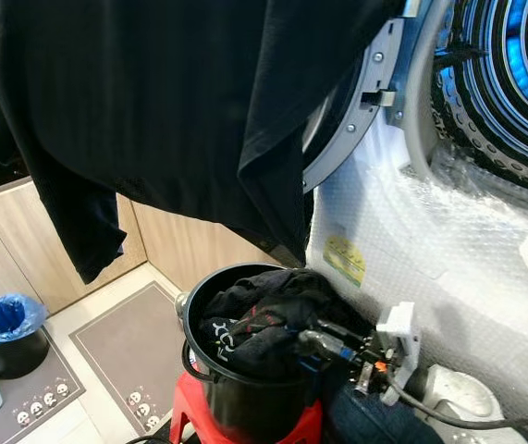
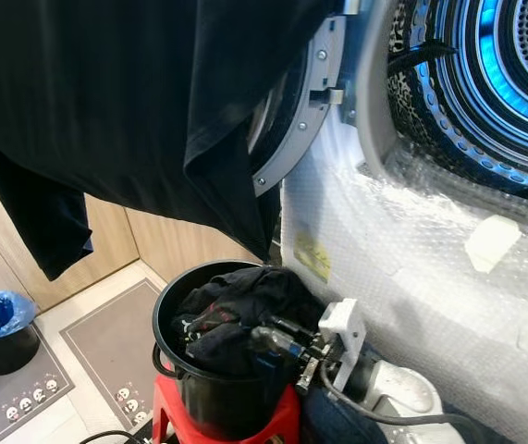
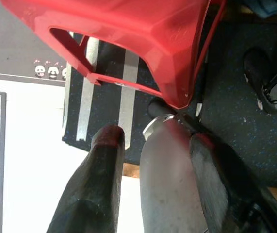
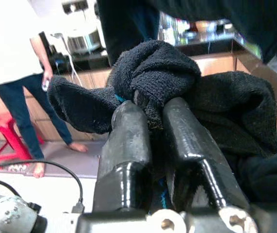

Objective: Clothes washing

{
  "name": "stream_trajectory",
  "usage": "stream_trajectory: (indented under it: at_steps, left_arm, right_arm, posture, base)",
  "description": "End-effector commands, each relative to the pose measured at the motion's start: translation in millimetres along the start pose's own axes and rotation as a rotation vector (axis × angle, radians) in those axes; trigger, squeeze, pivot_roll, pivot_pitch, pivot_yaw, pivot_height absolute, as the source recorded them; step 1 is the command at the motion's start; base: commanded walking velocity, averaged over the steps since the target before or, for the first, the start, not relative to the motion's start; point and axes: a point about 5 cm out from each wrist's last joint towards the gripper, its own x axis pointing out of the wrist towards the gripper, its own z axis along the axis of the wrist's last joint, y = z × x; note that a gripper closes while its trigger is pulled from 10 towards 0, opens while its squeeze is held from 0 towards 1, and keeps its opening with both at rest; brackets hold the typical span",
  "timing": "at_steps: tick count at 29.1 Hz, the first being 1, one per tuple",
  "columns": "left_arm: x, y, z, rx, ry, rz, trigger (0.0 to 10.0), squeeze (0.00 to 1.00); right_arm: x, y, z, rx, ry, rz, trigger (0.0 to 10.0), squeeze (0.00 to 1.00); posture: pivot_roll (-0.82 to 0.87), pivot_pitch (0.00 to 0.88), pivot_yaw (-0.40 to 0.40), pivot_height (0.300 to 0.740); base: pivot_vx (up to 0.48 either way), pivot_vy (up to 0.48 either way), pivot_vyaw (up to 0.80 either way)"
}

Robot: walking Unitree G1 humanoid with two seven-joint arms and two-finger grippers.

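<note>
Right gripper (image 4: 150, 121) clamped on black sock (image 4: 148, 77) above the bucket (image 1: 245, 388); soft, light, limp, so pinch the bunched middle.

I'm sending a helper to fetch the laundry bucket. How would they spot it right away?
Start at the washing machine wrapped in bubble wrap, its door open. Just left of it a red stool stands on the floor, and the black bucket sits on top, heaped with dark clothes. The other dark bin holds a blue bag.
</note>
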Motion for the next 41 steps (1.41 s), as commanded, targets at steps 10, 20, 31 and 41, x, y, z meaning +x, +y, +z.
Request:
stream_trajectory:
  at_steps: [10, 20, 31, 41]
  left_arm:
    - [-1.1, -1.1, -9.5, 0.014, 0.048, -0.018, 10.0, 0.0]
    - [-1.4, -0.3, -11.2, 0.021, 0.052, -0.019, 10.0, 0.0]
    - [-2.0, 0.7, -13.7, 0.029, 0.059, -0.02, 10.0, 0.0]
    - [-2.0, 0.7, -13.8, 0.03, 0.058, -0.02, 10.0, 0.0]
  right_arm:
    - [-6.9, 6.7, 20.5, 0.003, -0.065, 0.03, 10.0, 0.0]
    - [-9.8, 8.6, 26.9, 0.002, -0.085, 0.038, 10.0, 0.0]
    - [-13.4, 10.9, 35.1, -0.008, -0.114, 0.051, 10.0, 0.0]
    - [-14.0, 11.5, 35.8, -0.004, -0.114, 0.051, 10.0, 0.0]
  posture:
    - [-0.17, 0.0, 0.055, 0.74]
    - [-0.18, 0.0, 0.065, 0.74]
    - [-0.18, 0.0, 0.065, 0.74]
    - [-0.18, 0.0, 0.065, 0.74]
  base:
    - [0.0, 0.0, 0.0]
    - [0.0, 0.0, 0.0]
    - [0.0, 0.0, 0.0]
    - [0.0, 0.0, 0.0]
